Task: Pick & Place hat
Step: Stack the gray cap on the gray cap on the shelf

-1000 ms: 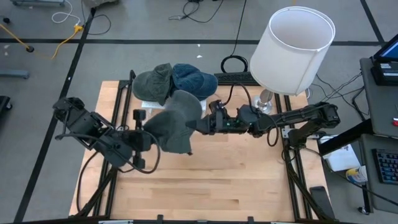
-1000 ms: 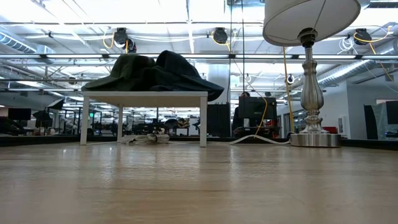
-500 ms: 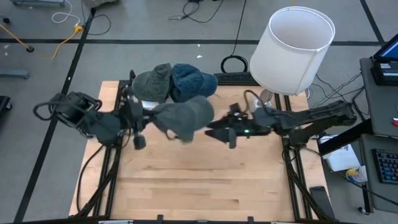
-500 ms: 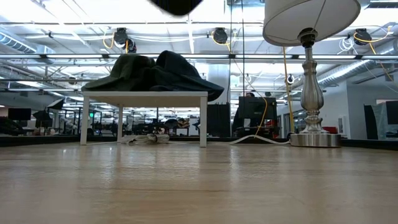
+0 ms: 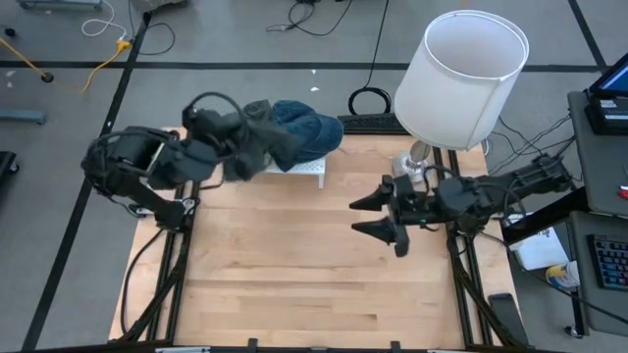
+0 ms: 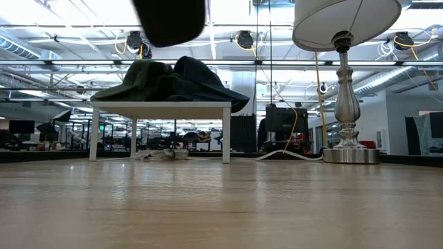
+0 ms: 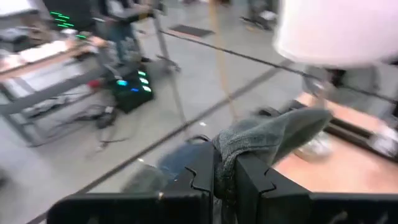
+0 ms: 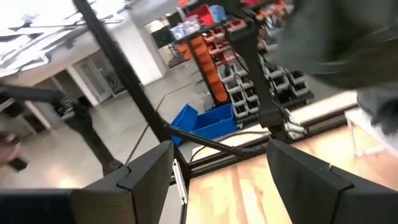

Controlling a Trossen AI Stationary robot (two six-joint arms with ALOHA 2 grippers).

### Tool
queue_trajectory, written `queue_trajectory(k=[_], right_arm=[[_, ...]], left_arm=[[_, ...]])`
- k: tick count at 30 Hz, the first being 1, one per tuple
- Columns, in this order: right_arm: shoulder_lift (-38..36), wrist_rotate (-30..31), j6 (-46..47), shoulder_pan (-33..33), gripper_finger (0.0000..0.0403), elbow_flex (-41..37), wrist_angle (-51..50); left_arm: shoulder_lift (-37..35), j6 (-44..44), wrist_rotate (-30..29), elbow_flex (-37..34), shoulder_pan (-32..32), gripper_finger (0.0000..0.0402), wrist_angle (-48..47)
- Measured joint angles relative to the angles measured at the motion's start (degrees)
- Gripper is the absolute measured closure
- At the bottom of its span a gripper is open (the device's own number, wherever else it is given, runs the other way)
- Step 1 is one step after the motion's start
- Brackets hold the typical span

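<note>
My left fingers [image 7: 225, 180], clamped on the grey hat [image 7: 273, 137], have carried it to the upper left, over the stand's [image 5: 312, 168] hats [image 5: 304, 128]. My right fingers [image 5: 379, 220], spread apart, have withdrawn right above the tabletop [image 5: 294, 265].

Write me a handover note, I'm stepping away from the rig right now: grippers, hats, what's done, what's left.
Left gripper: shut on the grey hat, held in the air by the small white table at the back.
Right gripper: open, empty, over the right side of the wooden table.
Blue hat lies on the small white table, a dark hat beside it.
Done: grey hat picked up.
Left: set it down, release.
</note>
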Motion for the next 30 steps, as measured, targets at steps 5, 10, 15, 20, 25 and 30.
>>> queue_trajectory(k=[5,10,15,20,25,30], right_arm=[[-1.28,-0.19,-9.20,2.68,0.0150,0.02,-0.93],[-2.82,-0.21,-14.00,4.51,0.0149,0.00,-2.05],[-3.49,-0.23,-16.12,5.82,0.0149,0.00,-2.87],[-3.90,-0.25,-17.37,6.10,0.0149,0.01,-5.30],[-3.97,-0.25,-17.16,6.06,0.0149,0.00,-8.06],[-3.90,-0.27,-17.10,6.06,0.0149,0.00,-9.51]], left_arm=[[0.57,0.27,-5.79,0.07,4.82,0.0376,1.02],[1.39,-0.82,-10.13,0.11,9.97,0.0376,1.12],[2.26,-1.53,-12.76,-0.02,15.59,0.0376,0.73],[2.90,-3.45,-15.76,-0.01,20.84,0.0376,-1.08],[3.28,-3.90,-17.20,0.02,25.23,0.0376,-2.47],[3.30,-6.73,-19.68,-0.02,28.19,0.0376,-5.26]])
